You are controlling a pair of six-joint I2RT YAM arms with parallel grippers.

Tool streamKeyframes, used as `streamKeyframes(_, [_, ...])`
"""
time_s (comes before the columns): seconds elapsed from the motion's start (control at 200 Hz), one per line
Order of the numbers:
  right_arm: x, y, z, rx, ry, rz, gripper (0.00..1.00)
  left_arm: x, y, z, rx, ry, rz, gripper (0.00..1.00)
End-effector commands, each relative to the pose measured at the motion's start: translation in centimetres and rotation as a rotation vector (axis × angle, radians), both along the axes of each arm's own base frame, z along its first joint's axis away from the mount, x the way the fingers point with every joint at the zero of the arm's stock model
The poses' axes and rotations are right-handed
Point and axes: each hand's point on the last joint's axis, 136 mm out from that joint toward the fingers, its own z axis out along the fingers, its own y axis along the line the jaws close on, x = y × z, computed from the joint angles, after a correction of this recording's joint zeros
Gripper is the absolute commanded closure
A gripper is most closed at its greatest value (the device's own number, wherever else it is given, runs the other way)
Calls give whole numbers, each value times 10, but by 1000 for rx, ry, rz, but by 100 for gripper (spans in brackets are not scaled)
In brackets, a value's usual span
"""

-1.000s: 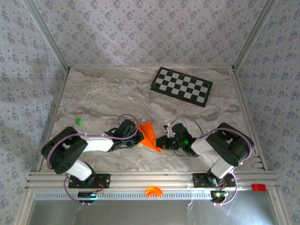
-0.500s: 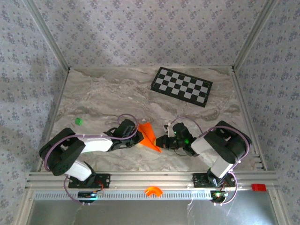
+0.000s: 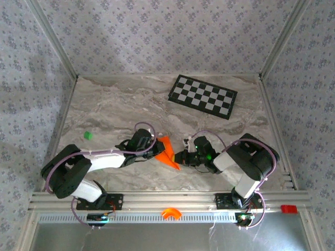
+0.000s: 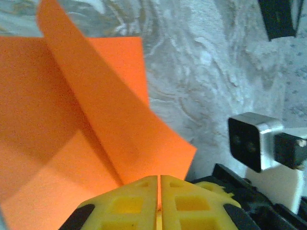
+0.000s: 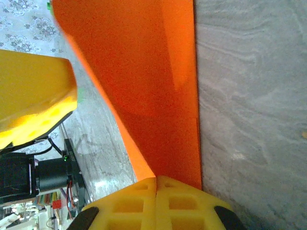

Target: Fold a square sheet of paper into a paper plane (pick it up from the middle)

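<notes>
The left fingers (image 4: pixel 144 190) are slightly apart, with orange paper showing in the gap between them. The right fingers (image 5: pixel 141 191) are closed on the other end. Only the right fingers are clamped on the square sheet of paper (image 3: pixel 166 151), which is a creased, angular shape rather than a flat square.

From the left wrist I can see one flap standing up over a flatter layer, with a crease running down toward the fingers. From the right wrist a long narrow strip runs away from the fingers, one straight edge lying along the marble.

From above, the paper sits between the two arms in the near middle of the tabletop (image 3: pixel 115 104), its sharp tip pointing toward the near edge. I can't tell whether it rests on the surface or is held just off it.

I'd judge this as mid-fold, not yet a proper dart. To do it well, one side should act purely as an anchor. The other should carry its flap over, low and slow, so the edges meet along the centre crease. If the two grip it and pull apart, paper this thin would likely slip or tear. The fold wants pressing flat against the tabletop before the right grip lets go.

The checkerboard (image 3: pixel 203 95) lies well apart at the far right and the small green piece (image 3: pixel 88 135) is off to the left, neither in the way.
</notes>
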Motion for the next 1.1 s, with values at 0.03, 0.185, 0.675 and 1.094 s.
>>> streamKeyframes(0.03, [-13, -11, -26, -71, 108, -8, 100, 5, -20, 17, -86, -39, -43, 90])
streamKeyframes(0.185, [-12, -12, -27, -68, 112, -14, 100, 8, -21, 2, -86, -10, -23, 90])
streamKeyframes(0.675, [-13, -13, -30, -70, 123, -22, 100, 11, -9, -22, -65, 27, 70, 91])
streamKeyframes(1.094, [-13, -14, -32, -81, 130, -27, 100, 11, -8, -26, -58, 33, 73, 90])
